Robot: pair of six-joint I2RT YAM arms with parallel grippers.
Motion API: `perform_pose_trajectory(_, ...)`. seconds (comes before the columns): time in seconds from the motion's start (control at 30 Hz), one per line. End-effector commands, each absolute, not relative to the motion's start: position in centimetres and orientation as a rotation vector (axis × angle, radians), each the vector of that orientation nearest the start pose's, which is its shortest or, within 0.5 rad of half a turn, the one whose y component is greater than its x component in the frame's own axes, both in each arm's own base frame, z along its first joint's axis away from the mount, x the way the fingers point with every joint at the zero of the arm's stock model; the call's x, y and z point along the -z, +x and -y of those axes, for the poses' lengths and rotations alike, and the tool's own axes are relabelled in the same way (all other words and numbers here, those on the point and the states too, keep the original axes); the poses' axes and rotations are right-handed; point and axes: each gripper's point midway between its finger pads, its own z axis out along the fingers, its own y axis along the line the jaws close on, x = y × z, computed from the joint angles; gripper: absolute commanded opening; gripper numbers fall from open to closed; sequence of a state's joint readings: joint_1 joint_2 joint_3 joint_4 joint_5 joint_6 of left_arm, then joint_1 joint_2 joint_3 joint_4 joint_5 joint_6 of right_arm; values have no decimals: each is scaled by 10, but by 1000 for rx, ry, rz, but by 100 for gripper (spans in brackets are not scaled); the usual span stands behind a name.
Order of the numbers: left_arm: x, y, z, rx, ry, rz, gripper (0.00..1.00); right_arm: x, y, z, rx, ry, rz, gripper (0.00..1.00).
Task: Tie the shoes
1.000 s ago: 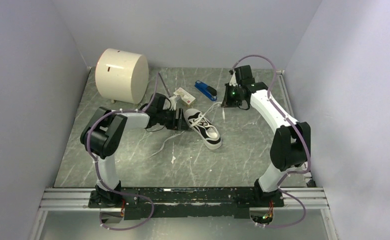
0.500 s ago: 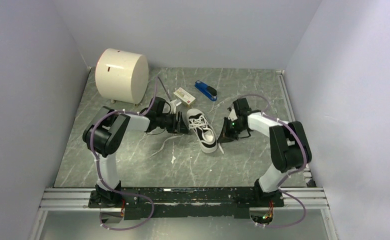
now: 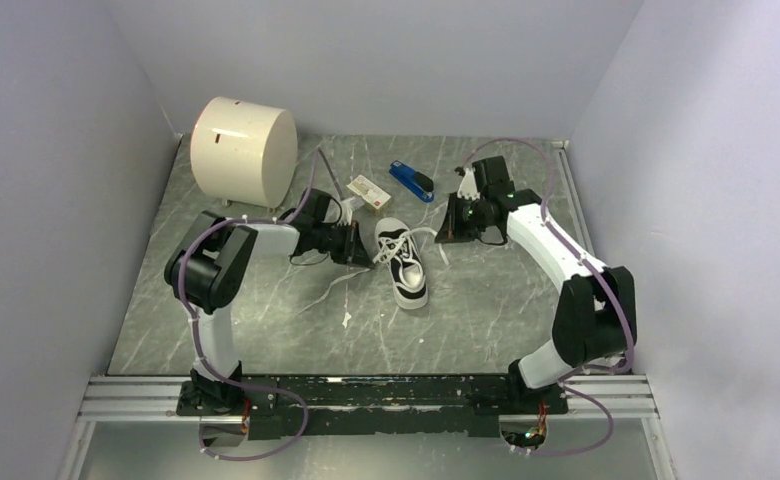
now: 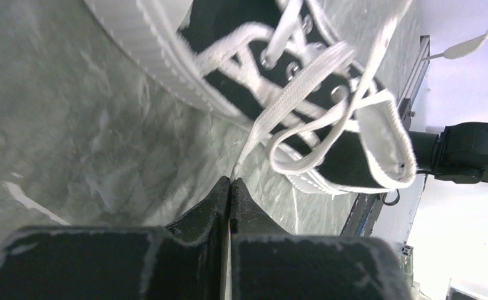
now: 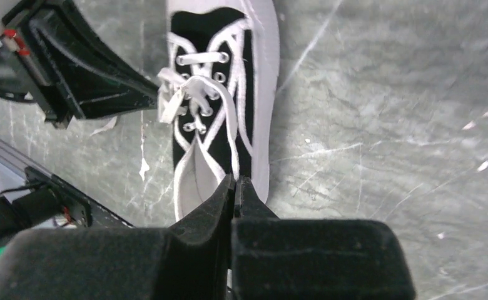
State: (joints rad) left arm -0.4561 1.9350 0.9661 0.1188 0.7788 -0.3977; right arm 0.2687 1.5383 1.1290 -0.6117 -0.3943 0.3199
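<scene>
Sneaker (image 3: pixel 406 265) upright on sole; L gripper (image 4: pixel 230 181), R gripper (image 5: pixel 235 179) each clamped on lace (image 4: pixel 273 115).

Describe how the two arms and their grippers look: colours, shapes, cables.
The left arm and right arm match: white tubular links between bulky black joint housings, with a pale lilac cable looping along each. A small green light glows near the right wrist. The left gripper and right gripper are matte black, their fingers blocky wedges tapering to thin, scuffed tips.

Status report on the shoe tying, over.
Left end effector shut on one lace. Right end effector shut on other lace. Sneaker untied. Stapler, box beyond it.
</scene>
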Motion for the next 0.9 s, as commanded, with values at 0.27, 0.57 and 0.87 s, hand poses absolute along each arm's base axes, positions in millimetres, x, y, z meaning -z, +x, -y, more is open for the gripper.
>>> perform_pose_trajectory(0.27, -98, 326, 316, 1426, 535, -2235, 5, -233, 300, -193, -899, -393, -2314, 0)
perform_pose_trajectory(0.57, -121, 338, 335, 1583, 555, -2085, 7, -303, 316, -204, -967, -331, -2128, 0)
perform_pose_trajectory(0.87, -119, 342, 343, 1649, 515, -2022, 18, -310, 351, -213, -972, -275, -2112, 0)
